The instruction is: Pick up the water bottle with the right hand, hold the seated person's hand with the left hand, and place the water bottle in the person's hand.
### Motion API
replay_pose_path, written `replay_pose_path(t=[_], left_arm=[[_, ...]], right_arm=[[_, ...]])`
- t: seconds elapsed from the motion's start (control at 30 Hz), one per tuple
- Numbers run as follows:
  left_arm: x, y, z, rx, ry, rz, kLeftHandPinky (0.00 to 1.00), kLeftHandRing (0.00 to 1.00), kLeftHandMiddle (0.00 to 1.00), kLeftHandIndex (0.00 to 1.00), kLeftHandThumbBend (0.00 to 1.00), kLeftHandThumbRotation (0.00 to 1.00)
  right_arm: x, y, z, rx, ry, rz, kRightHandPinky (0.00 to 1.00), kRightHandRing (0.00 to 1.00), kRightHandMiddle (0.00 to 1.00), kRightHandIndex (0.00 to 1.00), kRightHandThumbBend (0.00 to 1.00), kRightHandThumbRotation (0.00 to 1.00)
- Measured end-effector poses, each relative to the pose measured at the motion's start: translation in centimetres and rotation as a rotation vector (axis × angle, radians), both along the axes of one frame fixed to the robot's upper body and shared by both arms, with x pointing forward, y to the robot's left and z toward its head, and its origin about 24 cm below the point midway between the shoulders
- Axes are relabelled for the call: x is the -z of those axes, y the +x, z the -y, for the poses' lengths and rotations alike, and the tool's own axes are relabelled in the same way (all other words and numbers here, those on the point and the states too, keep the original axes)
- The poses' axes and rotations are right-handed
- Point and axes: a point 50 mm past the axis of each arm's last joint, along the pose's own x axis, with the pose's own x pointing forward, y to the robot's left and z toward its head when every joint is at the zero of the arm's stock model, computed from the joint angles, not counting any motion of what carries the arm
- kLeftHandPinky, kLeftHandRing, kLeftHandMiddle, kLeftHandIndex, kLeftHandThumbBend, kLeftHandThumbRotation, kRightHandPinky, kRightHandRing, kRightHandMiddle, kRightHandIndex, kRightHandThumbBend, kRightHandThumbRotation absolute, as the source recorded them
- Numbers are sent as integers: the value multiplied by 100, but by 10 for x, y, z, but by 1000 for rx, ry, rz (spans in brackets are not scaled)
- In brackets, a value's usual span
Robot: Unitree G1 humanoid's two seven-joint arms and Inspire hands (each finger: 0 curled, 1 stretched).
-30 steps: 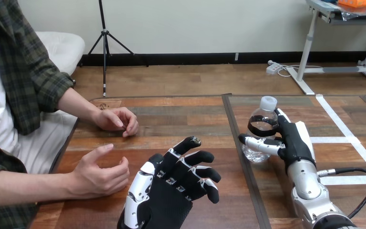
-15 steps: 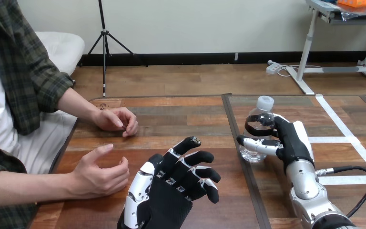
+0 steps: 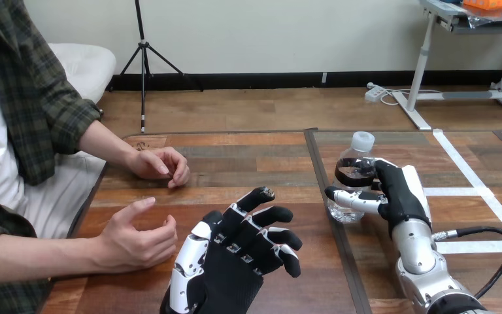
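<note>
Black-and-white hands, a clear bottle, a brown tabletop.
The bottle [image 3: 351, 186] is clear, with a white cap and a black band round its upper body. The right hand [image 3: 393, 190] is black with a white shell on its back, on a silver forearm [image 3: 418, 252]. The left hand [image 3: 235, 261] is mostly black, with white shells and black-and-white fingers. The tabletop [image 3: 235, 163] is wood planks in mixed browns, tan to dark reddish, with a dark strip [image 3: 314, 150] through its middle and white tape lines [image 3: 465, 165] toward its right edge.

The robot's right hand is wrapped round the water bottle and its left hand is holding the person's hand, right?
Not quite. The head view shows the right hand wrapped round the water bottle, but the left hand holds nothing: it is open, apart from the person's nearer hand.
</note>
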Motion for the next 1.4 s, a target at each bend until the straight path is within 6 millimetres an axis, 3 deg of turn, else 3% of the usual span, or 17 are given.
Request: replay_pose_path(t=[1.4], left_arm=[[1,0,0,-6,-2,-7,47,59,68,73,3,95]], right_arm=[[0,2,-14,40,69,3,53,57,60,63,72,0]])
